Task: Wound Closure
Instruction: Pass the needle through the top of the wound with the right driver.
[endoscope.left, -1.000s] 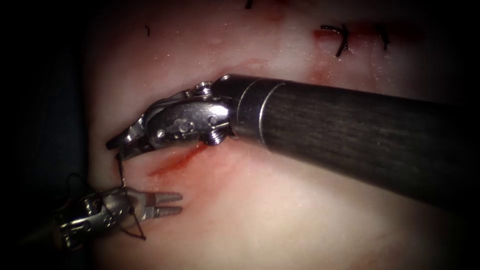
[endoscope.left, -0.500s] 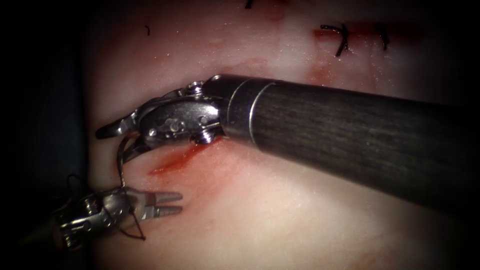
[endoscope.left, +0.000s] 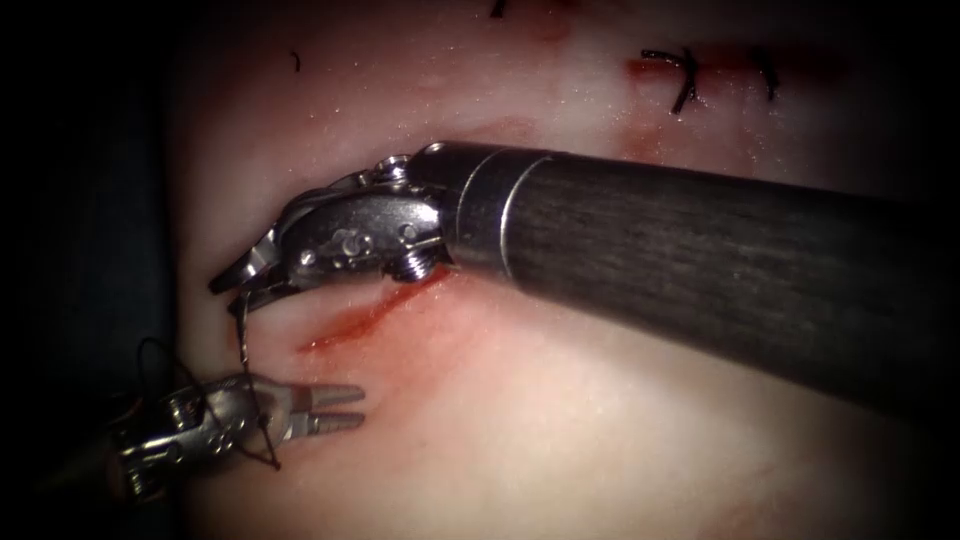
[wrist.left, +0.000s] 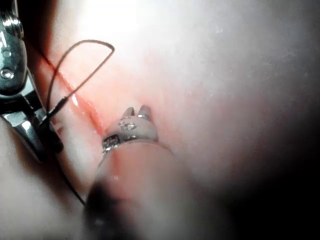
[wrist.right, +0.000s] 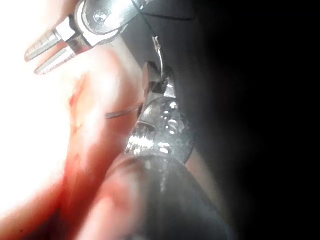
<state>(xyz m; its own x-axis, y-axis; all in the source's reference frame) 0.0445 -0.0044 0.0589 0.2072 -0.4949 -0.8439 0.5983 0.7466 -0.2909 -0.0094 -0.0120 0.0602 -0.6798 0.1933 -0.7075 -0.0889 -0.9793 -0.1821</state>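
The thin curved steel needle (endoscope.left: 242, 328) is seen just off the left end of the short red cut (endoscope.left: 350, 322). It is clamped in the closed jaws of the right arm's silver wristed needle driver (endoscope.left: 232, 288), apparently near one end of its curve, though the exact spot cannot be told. In the left wrist view a loop of the needle's thread (wrist.left: 82, 45) appears to stand clear of the pale, glistening pork-belly tissue (endoscope.left: 560, 400), not buried in it.

Below the cut's left end, the left arm's smaller silver needle driver (endoscope.left: 345, 405) is held with its jaws slightly apart and nothing between them. Dark thread (endoscope.left: 268, 445) is draped across its wrist.

No stitch is visible across this cut, which is lined with red fluid, so its closure is judged barely begun. Well beyond it to the right, dark finished stitches (endoscope.left: 685, 75) are seen on another red line.
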